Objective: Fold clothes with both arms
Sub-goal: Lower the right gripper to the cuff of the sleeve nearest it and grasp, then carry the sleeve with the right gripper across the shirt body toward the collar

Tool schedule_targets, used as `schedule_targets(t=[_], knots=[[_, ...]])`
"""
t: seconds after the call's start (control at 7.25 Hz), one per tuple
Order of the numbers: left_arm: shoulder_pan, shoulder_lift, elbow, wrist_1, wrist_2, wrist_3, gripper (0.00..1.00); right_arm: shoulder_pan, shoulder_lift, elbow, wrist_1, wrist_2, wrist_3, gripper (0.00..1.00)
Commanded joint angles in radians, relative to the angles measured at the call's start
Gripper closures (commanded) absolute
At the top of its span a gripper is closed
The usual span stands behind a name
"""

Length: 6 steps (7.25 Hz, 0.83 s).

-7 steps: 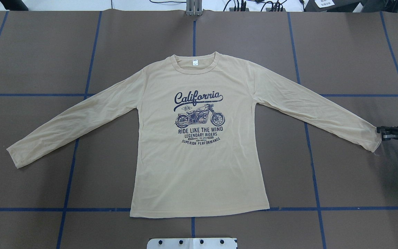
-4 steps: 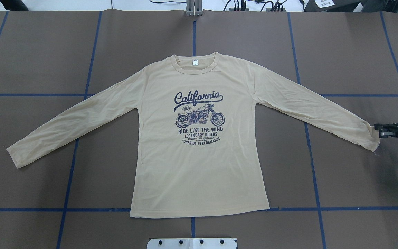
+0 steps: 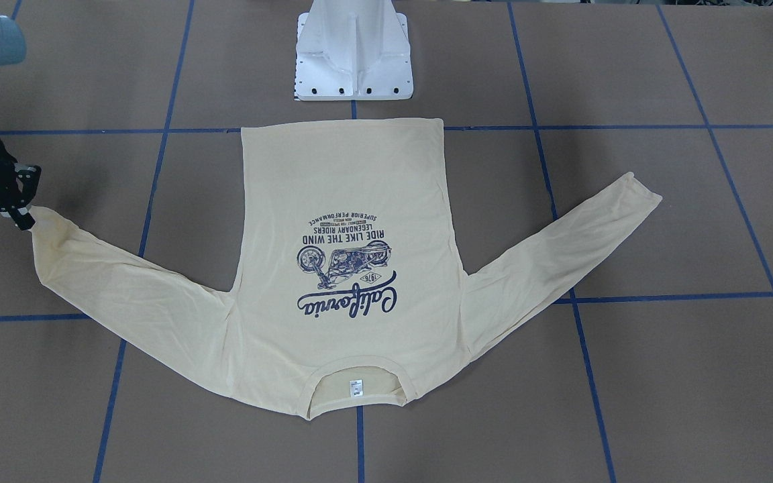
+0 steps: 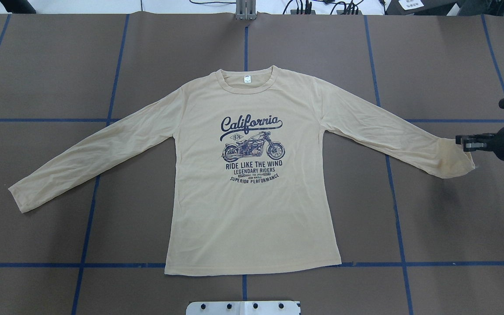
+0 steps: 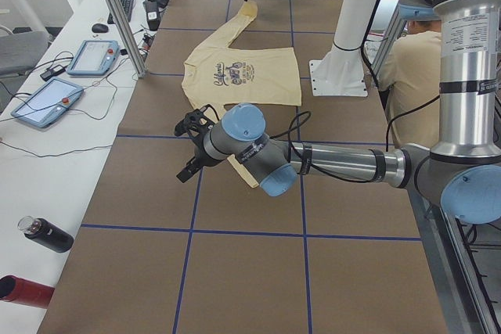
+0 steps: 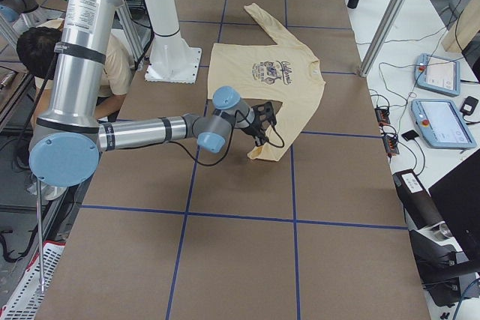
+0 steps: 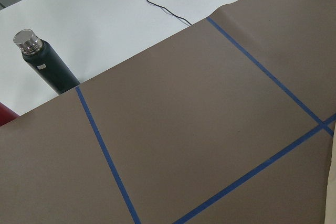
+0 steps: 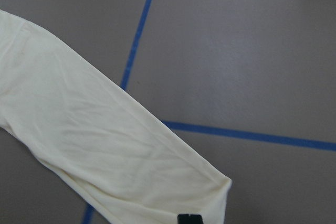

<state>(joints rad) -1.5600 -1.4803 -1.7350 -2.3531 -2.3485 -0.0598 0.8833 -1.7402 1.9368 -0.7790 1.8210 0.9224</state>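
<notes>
Item one: shirt (image 4: 252,210), cream, long-sleeved, lying face up and spread flat on the brown table (image 4: 59,65), navy California motorcycle print uppermost, collar at the far edge from my pedestal (image 3: 354,54), hem nearest it. Item two: right gripper (image 4: 458,141), fingers closed tight on the cuff (image 4: 457,159) of the right-hand sleeve (image 4: 387,131); the pinched cloth is raised off the table and hangs in a small pouch below my fingertips, while the rest of that sleeve slopes down to the shoulder and lies flat. In my right wrist view one black fingertip (image 8: 189,217) sits on the cuff's edge. Item three: other sleeve (image 4: 90,153), stretched out flat toward my left, nothing touching it that I can see. Item four: left gripper (image 5: 190,146), seen only from the table's end, held above bare table beyond that sleeve's end; whether its fingers are apart or together I cannot tell. Item five: a dark bottle (image 7: 44,64) with a metal cap, standing on the white bench beside the table, in my left wrist view.
</notes>
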Motion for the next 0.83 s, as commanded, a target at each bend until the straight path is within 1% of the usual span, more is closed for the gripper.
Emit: schedule_targets(t=[0.0,0.14,0.28,0.41,0.55,0.69], knots=[[0.000,0.000,0.000,0.000,0.000,0.000,0.00,0.000,0.326,0.119,-0.433,-0.006,0.152,1.00],[0.000,0.000,0.000,0.000,0.000,0.000,0.00,-0.015,0.517,0.114,-0.648,-0.034,0.162,1.00],[0.000,0.000,-0.001,-0.002,-0.002,-0.002,0.00,-0.065,0.721,0.081,-0.869,-0.101,0.180,1.00],[0.000,0.000,0.000,0.000,-0.002,0.000,0.00,-0.111,0.860,0.010,-0.923,-0.164,0.244,1.00],[0.000,0.000,0.002,0.000,-0.002,-0.002,0.00,-0.168,0.961,-0.060,-0.924,-0.245,0.274,1.00],[0.000,0.000,0.002,0.000,-0.002,-0.003,0.00,-0.211,1.040,-0.134,-0.924,-0.308,0.282,1.00]])
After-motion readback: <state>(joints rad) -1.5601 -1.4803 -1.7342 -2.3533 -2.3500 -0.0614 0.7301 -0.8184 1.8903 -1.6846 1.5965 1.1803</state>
